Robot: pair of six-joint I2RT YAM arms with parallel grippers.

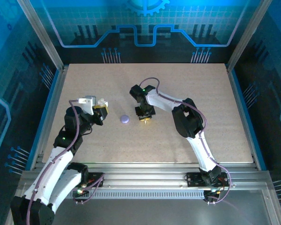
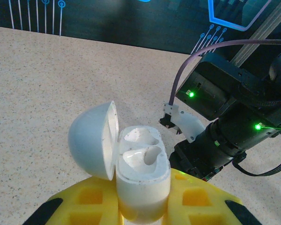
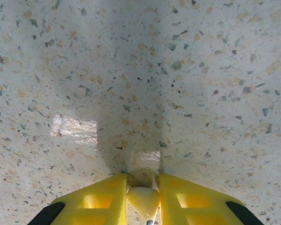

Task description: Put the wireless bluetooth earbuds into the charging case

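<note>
1. the left gripper [image 2: 140, 208] is clamped on a white charging case [image 2: 143, 173], with one yellow finger [image 2: 84, 201] on each side of the case's lower body.
2. the case stands upright in that grip. its lid [image 2: 91, 140] is swung open to the left and two moulded wells face up. i cannot tell whether anything sits in the wells.
3. from above, the left gripper [image 1: 99, 110] sits over the left-middle of the speckled table [image 1: 201, 103].
4. the right gripper [image 1: 144, 117] points straight down at the table near its middle, just to the right of a lavender round piece [image 1: 124, 119] that lies flat on the surface between the two grippers.
5. in the right wrist view, the right gripper [image 3: 143, 190] has its jaws nearly together, pinching a small whitish earbud [image 3: 143, 198] between the yellow fingertips.
6. the earbud is very close to the table. i cannot tell whether it touches the surface.
7. the right arm [image 2: 225, 122] shows in the left wrist view, beyond the open case and apart from it.
</note>
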